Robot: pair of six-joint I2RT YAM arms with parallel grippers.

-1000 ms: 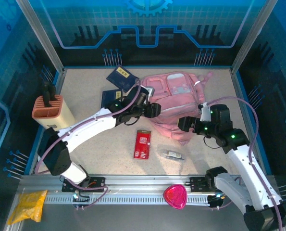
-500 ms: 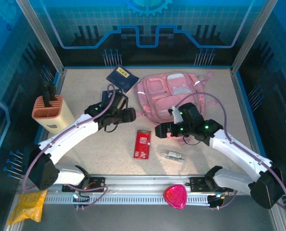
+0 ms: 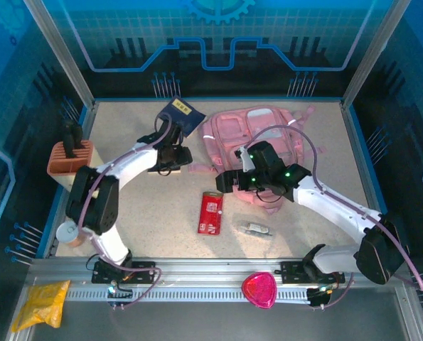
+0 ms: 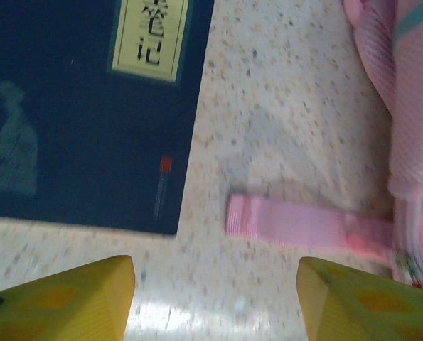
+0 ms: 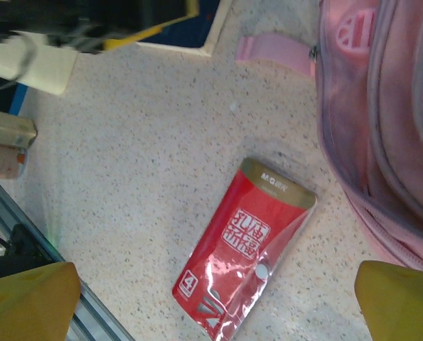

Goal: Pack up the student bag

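Speckled beige tabletop [image 3: 303,234] inside a blue-walled booth. Pink bag [image 3: 229,131] lying flat toward the far middle, apparently nothing going in yet. Left claw [image 4: 215,298] partly open and empty, near the corner of a blue notebook [image 4: 76,106] and a bag strap [image 4: 303,224]. Right claw [image 5: 215,302] spread wide and empty above a red packet [image 5: 247,249] just beside the bag. Likely step: reaching for an item. Next: lowering squarely, closing, then finding the bag's opening.

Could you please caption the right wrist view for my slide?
Open right claw above a red packet on the speckled table, pink student bag beside it.
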